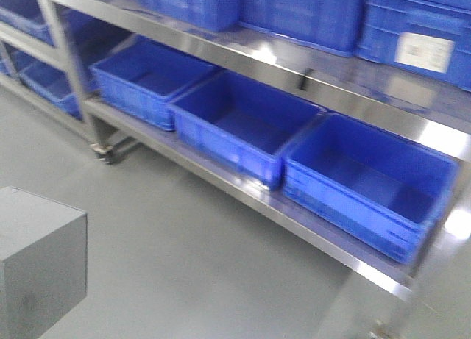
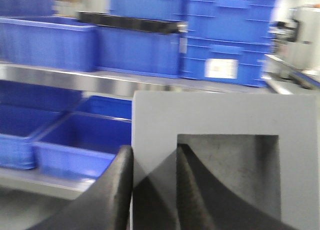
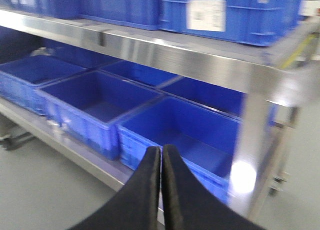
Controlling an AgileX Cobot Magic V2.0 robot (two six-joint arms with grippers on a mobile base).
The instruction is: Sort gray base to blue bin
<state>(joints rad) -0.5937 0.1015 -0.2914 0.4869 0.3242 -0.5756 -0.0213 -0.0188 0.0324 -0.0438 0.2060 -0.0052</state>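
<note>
- The steel rack (image 1: 309, 80) fills most of the front view. It has two shelves running at a slant, so the robot faces it at an angle rather than square on.
- Closed-sided blue crates (image 1: 309, 15) are stacked on the upper shelf, one with a white label (image 1: 423, 52). They sit high and tight together, and look like storage rather than drop points.
- Three open crates stand side by side on the lower shelf with their mouths up and nothing in them that I can see. One of these is presumably the blue bin (image 1: 228, 151), though I can't tell which one is meant. Low and open, they would take a drop from above.
- The gray base (image 1: 40, 258) is up off the floor at the lower left of the front view, well apart from the rack. It is in the left arm's grasp, not yet over any crate.
- In the left wrist view, its recessed face (image 2: 240, 165) points toward the camera.
- The left gripper (image 2: 155, 150) pinches one wall of that recess, with one finger outside the block and the other inside the hollow. The thin wall gives it something to hold that the broad plain faces would not.
- The right gripper (image 3: 161, 152) has its fingers pressed together on nothing. It points at the lower crates, idle by my reading.
</note>
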